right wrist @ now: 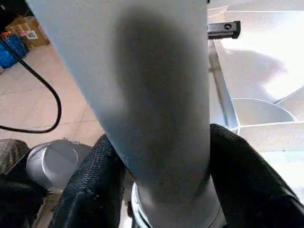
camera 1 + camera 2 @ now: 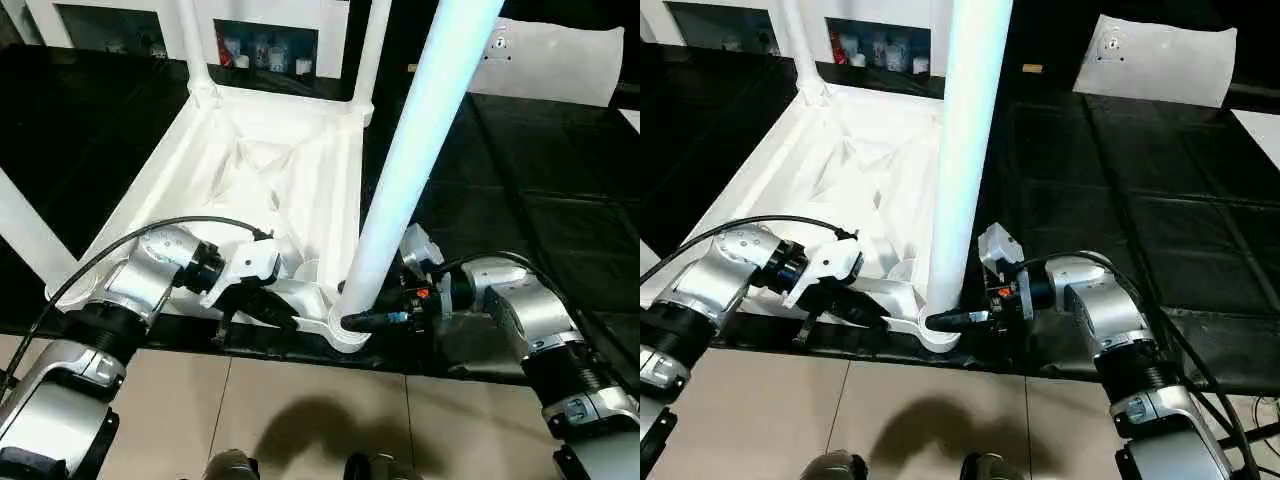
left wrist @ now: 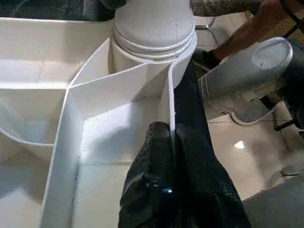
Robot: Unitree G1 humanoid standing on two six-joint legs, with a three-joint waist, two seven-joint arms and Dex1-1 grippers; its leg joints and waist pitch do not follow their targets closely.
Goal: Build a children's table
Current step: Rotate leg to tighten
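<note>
Table (image 2: 250,165), white plastic, upside down on black-covered work table (image 2: 520,200); near corner socket (image 2: 348,330) holds upright leg (image 2: 420,150). Right gripper (image 1: 161,190) fingers straddle leg's base. Left gripper (image 3: 164,190) fingers pinched on underside rib (image 3: 172,104).

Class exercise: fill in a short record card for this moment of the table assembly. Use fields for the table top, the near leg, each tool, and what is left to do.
Table top: upside down, ribbed underside facing up
Near leg: standing upright in the near corner socket
Left tool: shut on the table top's rim wall beside that socket
Right tool: one finger on each side of the leg's base
Other legs: two stand in the far sockets
Left to do: cannot tell if the near leg is fully seated
</note>
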